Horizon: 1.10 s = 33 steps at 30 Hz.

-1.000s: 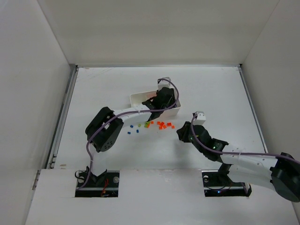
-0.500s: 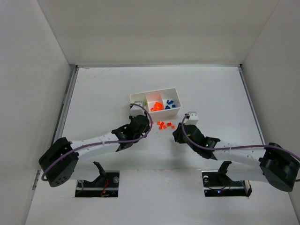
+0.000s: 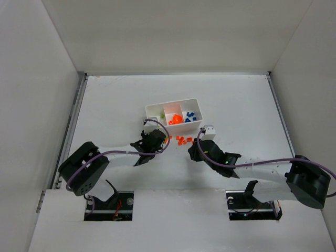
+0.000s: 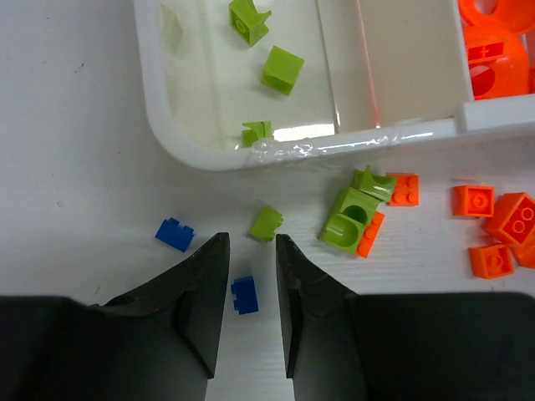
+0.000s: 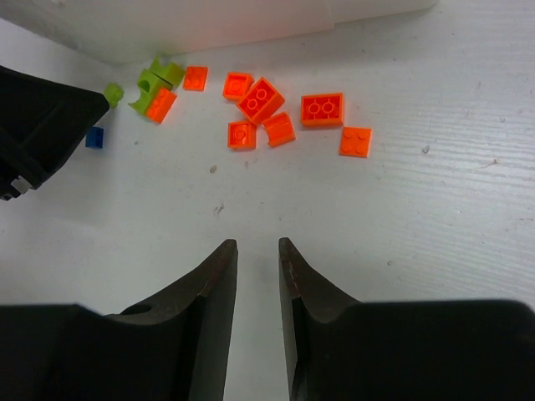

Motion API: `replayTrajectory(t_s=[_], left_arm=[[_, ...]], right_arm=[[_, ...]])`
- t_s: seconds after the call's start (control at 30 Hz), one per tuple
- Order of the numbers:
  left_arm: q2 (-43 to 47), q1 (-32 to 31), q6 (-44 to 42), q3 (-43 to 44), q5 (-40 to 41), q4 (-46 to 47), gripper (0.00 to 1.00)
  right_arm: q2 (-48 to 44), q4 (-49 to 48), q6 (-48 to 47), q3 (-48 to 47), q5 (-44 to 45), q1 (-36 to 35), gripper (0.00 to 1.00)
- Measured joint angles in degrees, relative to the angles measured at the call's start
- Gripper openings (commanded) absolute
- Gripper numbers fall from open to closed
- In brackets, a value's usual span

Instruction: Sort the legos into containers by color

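Observation:
The white tray (image 3: 148, 109) holds green legos (image 4: 282, 68) in its left compartment, orange pieces (image 3: 176, 119) in the middle and blue ones (image 3: 190, 115) on the right. Loose legos lie on the table in front of it. My left gripper (image 4: 251, 240) is open, low over the table, with a small blue brick (image 4: 244, 295) lying between its jaws, touching neither. Close by are another blue brick (image 4: 174, 234), a green brick (image 4: 266, 223) and a green curved piece (image 4: 347, 219). My right gripper (image 5: 256, 244) is open and holds nothing, a short way from several orange bricks (image 5: 261, 100).
The left arm (image 3: 118, 155) and right arm (image 3: 252, 167) both reach in low from the near edge and meet close together at the loose legos (image 3: 184, 139). White walls enclose the table on three sides.
The left gripper has left the tray and come down to the loose bricks in front of it, with its jaws narrower. The right gripper has slid left toward the orange bricks.

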<state>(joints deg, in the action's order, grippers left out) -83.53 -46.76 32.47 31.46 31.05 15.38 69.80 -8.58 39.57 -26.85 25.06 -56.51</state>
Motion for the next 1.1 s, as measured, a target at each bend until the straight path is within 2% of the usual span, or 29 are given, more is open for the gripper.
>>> replayTrajectory(t_s=[0.27,0.47,0.67,0.8,1.1], left_arm=[[-3.3,0.8,-2.1,0.1,-0.6,2.7,0.26],[-4.9,1.1,-2.8,0.8,-0.8,4.6,0.13],[-5.2,1.0,-3.1,1.0,-1.2,5.3,0.09],[-2.1,0.2,-3.1,1.0,-2.5,3.6,0.09],[11.3,0.3,-2.4,2.4,-3.6,1.8,0.1]], right_arm=[[2.0,0.0,0.1,-1.0,0.0,-0.5,0.35],[4.4,-0.4,-0.3,-2.7,0.0,-0.6,0.39],[7.5,-1.0,-0.5,-3.5,0.0,-0.6,0.45],[10.8,-1.0,-0.7,-5.0,0.0,-0.6,0.49],[17.9,-0.9,-1.5,-10.7,0.8,-0.5,0.46]])
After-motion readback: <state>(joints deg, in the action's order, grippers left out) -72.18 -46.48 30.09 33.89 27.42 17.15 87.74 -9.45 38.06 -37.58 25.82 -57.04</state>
